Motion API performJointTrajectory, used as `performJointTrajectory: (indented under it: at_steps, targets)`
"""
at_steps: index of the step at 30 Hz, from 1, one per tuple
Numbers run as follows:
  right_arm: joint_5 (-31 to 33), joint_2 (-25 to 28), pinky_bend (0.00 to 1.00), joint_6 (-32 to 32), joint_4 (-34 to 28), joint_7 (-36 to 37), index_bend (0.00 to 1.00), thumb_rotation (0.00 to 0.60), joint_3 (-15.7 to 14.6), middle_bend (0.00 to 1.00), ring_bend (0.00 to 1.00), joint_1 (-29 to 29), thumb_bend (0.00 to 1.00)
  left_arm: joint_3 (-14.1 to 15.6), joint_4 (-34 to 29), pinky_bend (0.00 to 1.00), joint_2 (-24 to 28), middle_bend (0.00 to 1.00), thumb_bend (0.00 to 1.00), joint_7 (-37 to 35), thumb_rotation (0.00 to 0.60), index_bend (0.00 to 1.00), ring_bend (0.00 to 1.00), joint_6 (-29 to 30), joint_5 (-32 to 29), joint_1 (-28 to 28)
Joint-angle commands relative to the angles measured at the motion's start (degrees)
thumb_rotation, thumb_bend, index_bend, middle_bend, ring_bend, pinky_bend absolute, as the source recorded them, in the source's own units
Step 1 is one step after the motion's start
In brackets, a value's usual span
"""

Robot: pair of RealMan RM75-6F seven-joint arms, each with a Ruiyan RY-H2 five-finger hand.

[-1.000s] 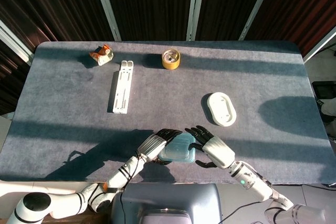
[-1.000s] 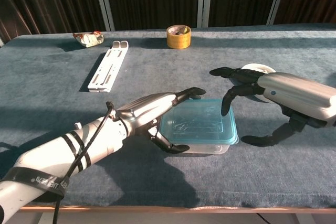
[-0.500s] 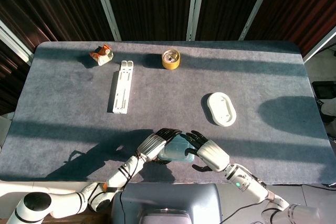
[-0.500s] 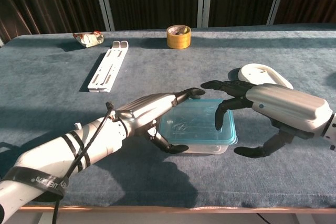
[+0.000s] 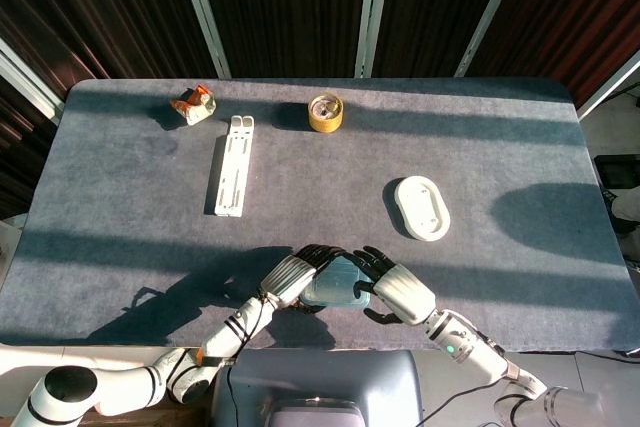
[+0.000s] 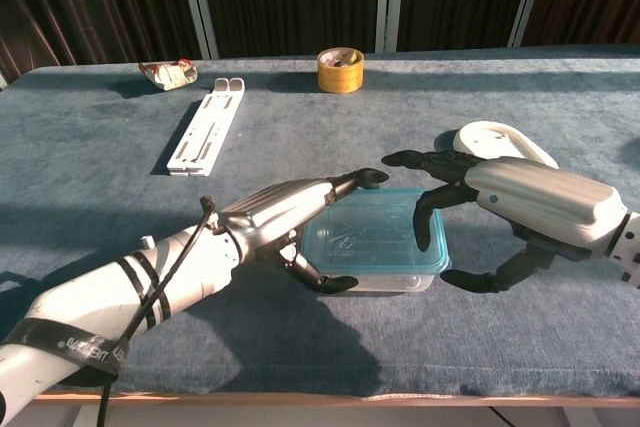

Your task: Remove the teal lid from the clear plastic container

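Note:
The clear plastic container with its teal lid stands near the table's front edge; in the head view the container shows between both hands. My left hand grips the container's left end, fingers along the far rim and thumb at the near left corner. My right hand arches over the right end with fingers spread. Its fingertips reach the lid's right edge and its thumb lies low by the near right corner. The lid sits flat on the container. In the head view the left hand and right hand flank it.
A white oval dish lies just beyond my right hand. Farther back are a long white rack, a yellow tape roll and a small orange-and-white packet. The table's front edge runs close below the container.
My right hand has barely moved; its fingers still arch over the lid's right edge. The left hand and the container have stayed put.

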Motion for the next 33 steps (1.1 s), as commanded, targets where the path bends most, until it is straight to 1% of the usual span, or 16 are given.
performJointTrajectory:
  at_steps: [1, 13, 22, 33]
  targets:
    - [0.15, -0.04, 0.00, 0.05, -0.02, -0.13, 0.61, 0.600, -0.06, 0.06, 0.00, 0.06, 0.45, 0.04, 0.01, 0.36, -0.05, 0.31, 0.26, 0.03, 0.600, 0.00, 0.32, -0.01, 0.01, 0.01]
    - [1.20, 0.40, 0.00, 0.86, -0.70, -0.04, 0.61, 0.600, 0.48, 0.06, 0.00, 0.40, 0.45, 0.85, 0.92, 0.37, -0.67, 0.31, 0.26, 0.70, 0.600, 0.00, 0.33, 1.09, 1.17, 0.23]
    - [1.80, 0.48, 0.00, 1.18, -1.17, -1.81, 0.61, 0.600, 1.48, 0.06, 0.00, 1.00, 0.45, 1.30, 0.44, 0.37, -0.36, 0.31, 0.27, 0.52, 0.600, 0.00, 0.33, 1.65, 1.86, 0.37]
    - [3.26, -0.36, 0.00, 1.17, 0.15, -1.64, 0.61, 0.600, 2.61, 0.07, 0.00, 1.49, 0.45, 1.79, -0.48, 0.38, 0.58, 0.32, 0.27, -0.14, 0.600, 0.00, 0.33, 2.03, 2.41, 0.62]
